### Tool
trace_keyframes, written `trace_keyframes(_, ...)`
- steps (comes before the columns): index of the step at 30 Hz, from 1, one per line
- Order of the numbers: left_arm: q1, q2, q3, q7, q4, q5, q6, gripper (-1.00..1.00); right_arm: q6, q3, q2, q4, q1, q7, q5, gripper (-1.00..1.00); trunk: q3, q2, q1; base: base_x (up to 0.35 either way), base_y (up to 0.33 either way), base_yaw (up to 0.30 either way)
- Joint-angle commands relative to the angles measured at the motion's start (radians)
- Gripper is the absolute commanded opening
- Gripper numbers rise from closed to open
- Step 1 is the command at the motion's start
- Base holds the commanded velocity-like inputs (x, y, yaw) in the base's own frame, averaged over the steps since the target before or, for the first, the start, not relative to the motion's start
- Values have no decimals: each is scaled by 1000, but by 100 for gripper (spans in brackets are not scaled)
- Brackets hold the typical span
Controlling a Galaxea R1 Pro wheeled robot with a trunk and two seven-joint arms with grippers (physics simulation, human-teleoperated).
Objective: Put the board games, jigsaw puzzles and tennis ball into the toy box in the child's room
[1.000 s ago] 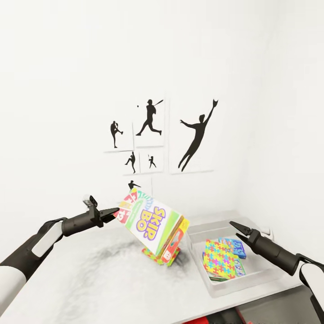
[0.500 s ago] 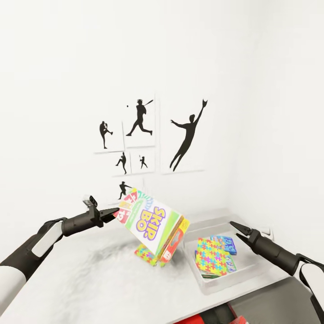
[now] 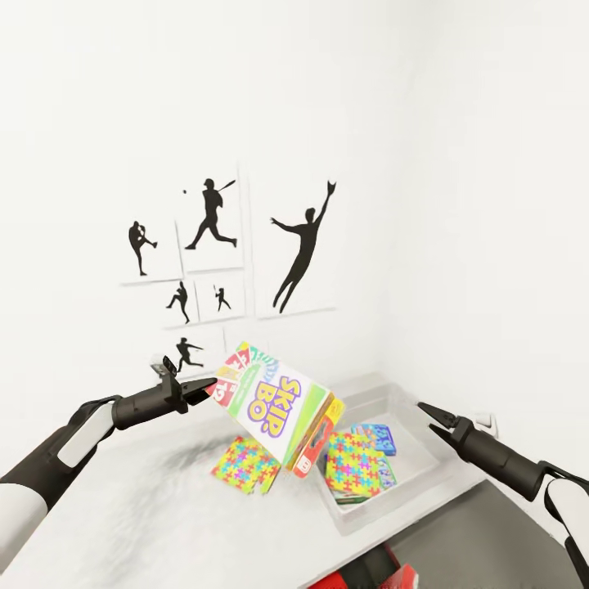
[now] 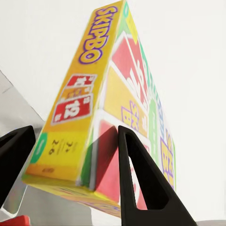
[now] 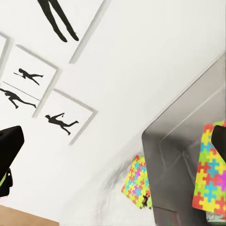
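The left gripper (image 3: 214, 381) has its jaws clamped on a corner of the white Skip-Bo board game (image 3: 274, 405), holding it tilted in the air above the worktop (image 3: 123, 507); in the left wrist view the box (image 4: 103, 117) sits wedged between the two black fingers (image 4: 136, 183). Under the raised box one jigsaw puzzle (image 3: 245, 465) lies flat on the worktop, just beside the toy box (image 3: 409, 478), which stands at the worktop's far right corner by the wall. Inside the toy box lie the second jigsaw puzzle (image 3: 357, 466) and the blue-teal board game (image 3: 375, 438) behind it. The right gripper (image 3: 425, 410) hangs over the toy box's right side, its jaws wide open and holding nothing. Black athlete silhouette pictures (image 3: 303, 249) hang on the white wall behind.
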Motion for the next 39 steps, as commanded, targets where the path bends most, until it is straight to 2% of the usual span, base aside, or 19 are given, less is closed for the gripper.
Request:
trace_keyframes(1, -1, 1, -3, -1, 0, 9, 7, -100, 5, -1, 1, 0, -1, 4, 2, 100, 0, -1, 0, 1, 0, -279)
trace_keyframes(14, -1, 1, -3, -1, 0, 9, 7, -100, 4, 0, 1, -2, -1, 4, 4, 100, 0, -1, 0, 0, 0, -258)
trace_keyframes(26, -1, 1, -3, -1, 0, 9, 7, -100, 4, 3, 1, -8, -1, 4, 3, 100, 0, -1, 0, -61, 16, -21)
trace_keyframes(39, -1, 1, -2, 0, 1, 9, 7, -100, 4, 5, 1, -7, -1, 4, 3, 100, 0, -1, 0, 35, 1, 0)
